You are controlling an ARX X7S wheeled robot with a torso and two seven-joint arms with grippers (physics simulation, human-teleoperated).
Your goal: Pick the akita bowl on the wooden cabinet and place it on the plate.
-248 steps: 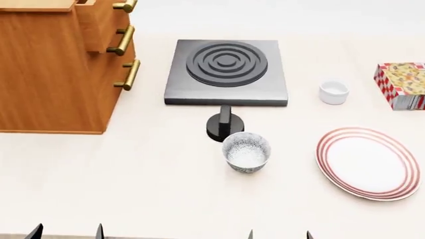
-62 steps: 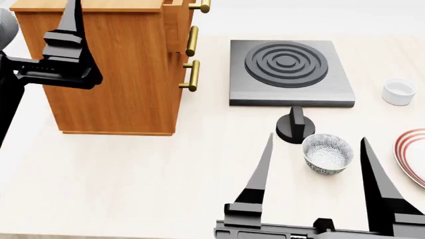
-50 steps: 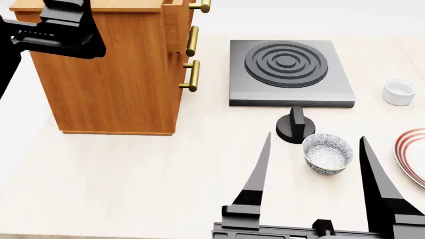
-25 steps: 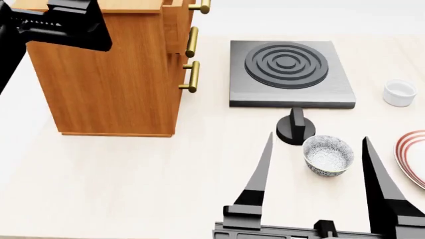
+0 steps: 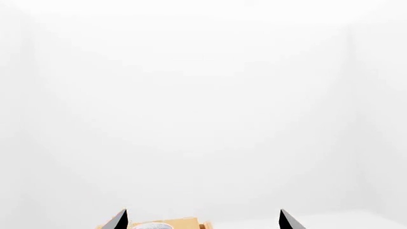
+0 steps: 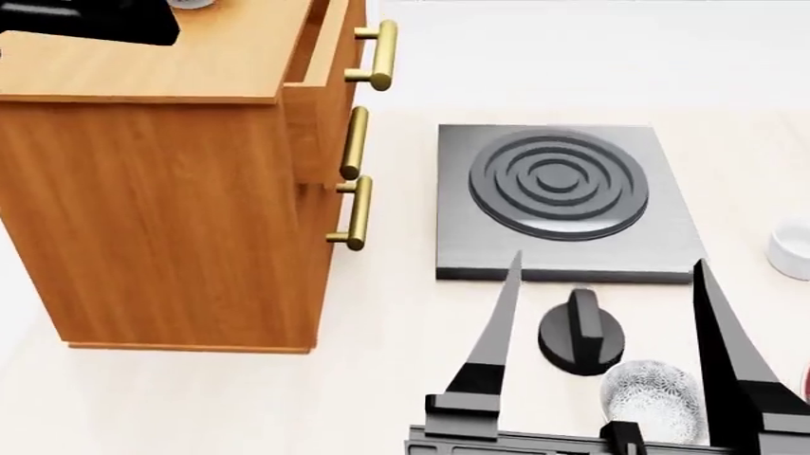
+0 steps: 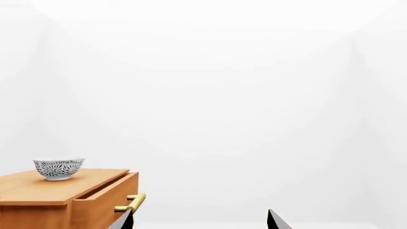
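The akita bowl [image 7: 58, 169], white with a blue pattern, stands on top of the wooden cabinet [image 7: 64, 195]. In the head view only its edge [image 6: 190, 3] peeks out beside my left gripper [image 6: 89, 19], which is still short of the cabinet [image 6: 165, 209]. In the left wrist view that gripper [image 5: 202, 220] is open, with the bowl rim [image 5: 152, 226] and the cabinet top [image 5: 184, 223] just ahead between its fingertips. My right gripper [image 6: 608, 332] is open and empty, high above the table. The plate is out of view.
A second patterned bowl [image 6: 652, 403] sits on the table under the right gripper. A black knob [image 6: 582, 332] and a grey stove plate [image 6: 557, 199] lie beyond it. A white cup [image 6: 791, 248] is at the right edge. Brass handles [image 6: 360, 213] stick out from the drawers.
The head view has shifted, so the cabinet top now shows and the table things sit lower. My left gripper has moved forward with me, toward the cabinet. The right gripper stays open.
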